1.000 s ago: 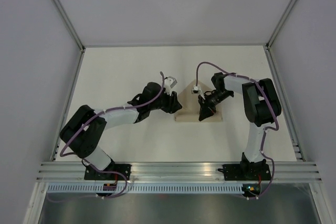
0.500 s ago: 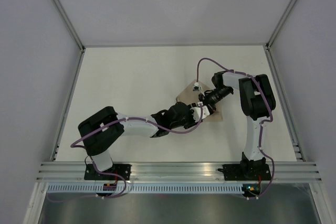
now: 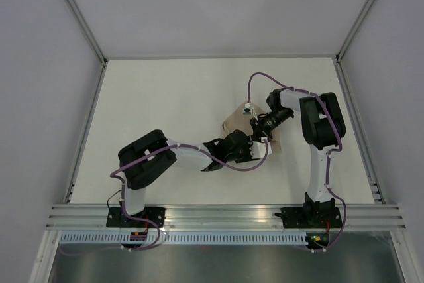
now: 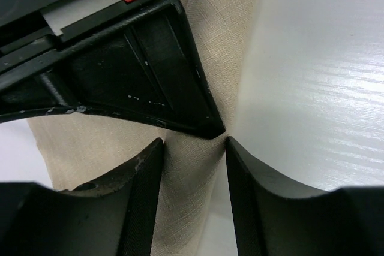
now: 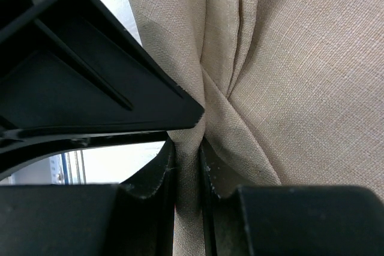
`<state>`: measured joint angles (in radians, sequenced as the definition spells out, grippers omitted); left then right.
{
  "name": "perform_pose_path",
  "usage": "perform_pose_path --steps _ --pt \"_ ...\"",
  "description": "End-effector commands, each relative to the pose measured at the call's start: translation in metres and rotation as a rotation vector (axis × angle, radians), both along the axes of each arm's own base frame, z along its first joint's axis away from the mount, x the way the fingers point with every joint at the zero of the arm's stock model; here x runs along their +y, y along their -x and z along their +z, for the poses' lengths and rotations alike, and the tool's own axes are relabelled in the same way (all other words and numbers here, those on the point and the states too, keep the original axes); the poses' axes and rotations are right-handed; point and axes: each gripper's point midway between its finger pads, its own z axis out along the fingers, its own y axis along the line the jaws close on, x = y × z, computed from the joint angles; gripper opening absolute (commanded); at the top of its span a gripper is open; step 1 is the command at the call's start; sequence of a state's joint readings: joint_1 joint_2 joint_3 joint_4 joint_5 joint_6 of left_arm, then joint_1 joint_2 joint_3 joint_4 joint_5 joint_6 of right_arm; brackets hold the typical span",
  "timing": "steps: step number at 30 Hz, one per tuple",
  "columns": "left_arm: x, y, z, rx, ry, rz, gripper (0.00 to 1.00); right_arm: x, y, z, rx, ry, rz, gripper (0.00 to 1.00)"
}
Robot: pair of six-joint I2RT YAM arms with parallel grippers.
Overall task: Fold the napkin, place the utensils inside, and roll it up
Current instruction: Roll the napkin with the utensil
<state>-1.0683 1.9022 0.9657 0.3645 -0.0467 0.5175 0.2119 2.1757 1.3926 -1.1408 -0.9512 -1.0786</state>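
Over the tan napkin [image 5: 300, 88], the right gripper [image 5: 187, 148] is clenched on a bunched fold; just beside it, the left gripper [image 4: 193, 145] straddles the cloth with jaws apart.

The napkin [image 5: 288, 88] is noted as matt, coarsely woven cloth. The left gripper [image 4: 193, 146] is seen in scuffed matt black plastic. The table [image 4: 318, 88] is recorded as smooth, faintly glossy.
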Motion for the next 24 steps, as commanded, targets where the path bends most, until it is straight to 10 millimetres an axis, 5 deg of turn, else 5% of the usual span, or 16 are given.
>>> perform_pose_path --steps 1,14,24 --pt "-0.006 0.000 -0.004 0.028 -0.032 -0.050 0.50 -0.025 -0.001 -0.044 -0.061 0.121 0.092 0.10" --pt "0.007 0.023 -0.043 0.465 -0.099 -0.099 0.12 -0.025 -0.001 -0.041 -0.067 0.124 0.094 0.16" --pt "0.014 0.041 -0.061 0.723 -0.120 -0.123 0.02 -0.027 -0.020 -0.012 -0.170 0.109 0.040 0.52"
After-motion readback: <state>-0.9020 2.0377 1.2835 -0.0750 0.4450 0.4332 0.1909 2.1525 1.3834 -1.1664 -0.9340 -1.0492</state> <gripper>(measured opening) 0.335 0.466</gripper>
